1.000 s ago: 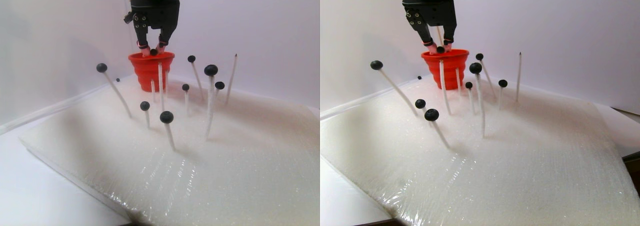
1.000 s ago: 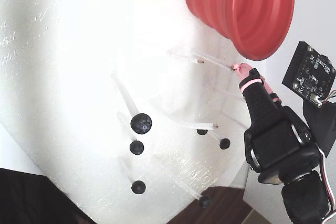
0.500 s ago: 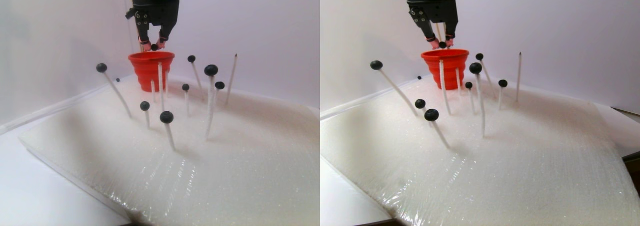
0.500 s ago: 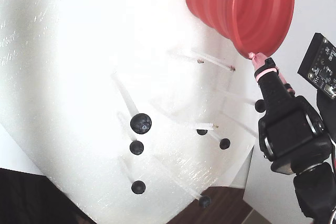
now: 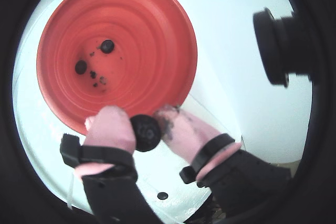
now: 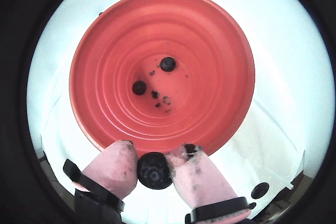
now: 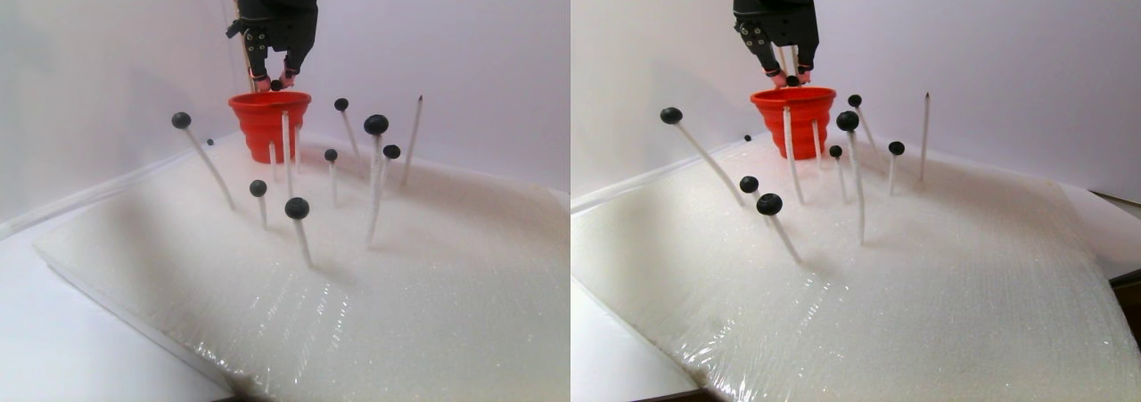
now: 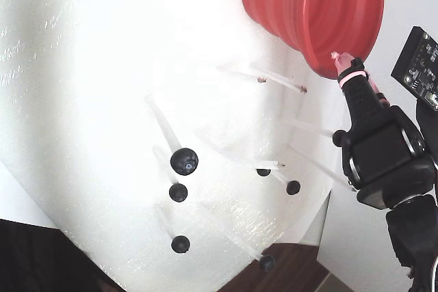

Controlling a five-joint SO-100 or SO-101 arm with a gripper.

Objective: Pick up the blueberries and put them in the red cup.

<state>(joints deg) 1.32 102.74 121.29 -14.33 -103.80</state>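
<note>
My gripper [image 6: 155, 156] is shut on one blueberry [image 6: 154, 170], pinched between the pink fingertips [image 5: 110, 127]. In both wrist views it hangs just above the near rim of the red cup [image 6: 210, 66]. Two blueberries [image 6: 167, 64] [image 6: 139, 87] lie on the ribbed cup's floor, also seen in a wrist view [image 5: 107, 46]. In the stereo pair view the gripper [image 7: 272, 81] is over the cup [image 7: 267, 121]. Several more blueberries [image 7: 297, 208] [image 7: 181, 119] [image 7: 376, 124] sit on white sticks. The fixed view shows the gripper [image 8: 337, 57] at the cup's [image 8: 308, 5] rim.
The sticks stand in a white foam sheet [image 7: 428, 277] wrapped in film. Bare pointed sticks [image 7: 286, 139] [image 7: 419, 117] rise near the cup. A black camera body [image 5: 283, 45] and a circuit board [image 8: 419, 66] ride beside the gripper. A white wall stands behind the cup.
The gripper, still holding the blueberry, has lifted slightly and shifted along toward the cup's rim. The berries on the sticks have not moved.
</note>
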